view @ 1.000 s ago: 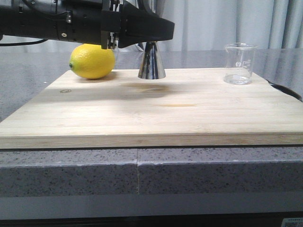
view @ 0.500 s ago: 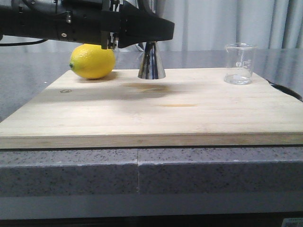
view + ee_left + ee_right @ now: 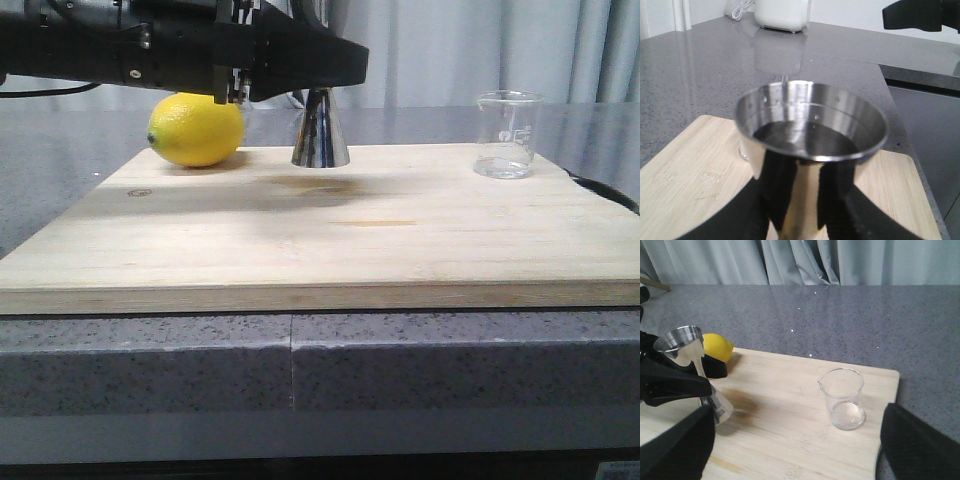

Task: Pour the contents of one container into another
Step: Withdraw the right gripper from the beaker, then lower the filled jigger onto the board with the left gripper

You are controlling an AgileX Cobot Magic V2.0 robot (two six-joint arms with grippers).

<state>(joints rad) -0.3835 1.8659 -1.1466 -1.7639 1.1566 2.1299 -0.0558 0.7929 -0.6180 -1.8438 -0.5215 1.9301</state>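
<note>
The steel jigger (image 3: 320,135) is held in the air above the wooden board (image 3: 330,240). My left gripper (image 3: 320,75) is shut on its waist, and the upper cup is hidden behind the black arm. In the left wrist view the jigger (image 3: 810,125) fills the middle between the fingers (image 3: 747,212), and its cup looks dark inside. The clear glass beaker (image 3: 507,135) stands upright at the board's far right corner and looks empty. My right gripper (image 3: 795,460) hangs open above the board, its fingers (image 3: 675,445) wide apart, with the beaker (image 3: 842,400) ahead of it and untouched.
A yellow lemon (image 3: 196,130) lies on the board just left of the jigger, below the left arm. A brownish wet stain (image 3: 310,185) marks the board in front of the jigger. The board rests on a grey speckled counter (image 3: 300,360). Curtains hang behind.
</note>
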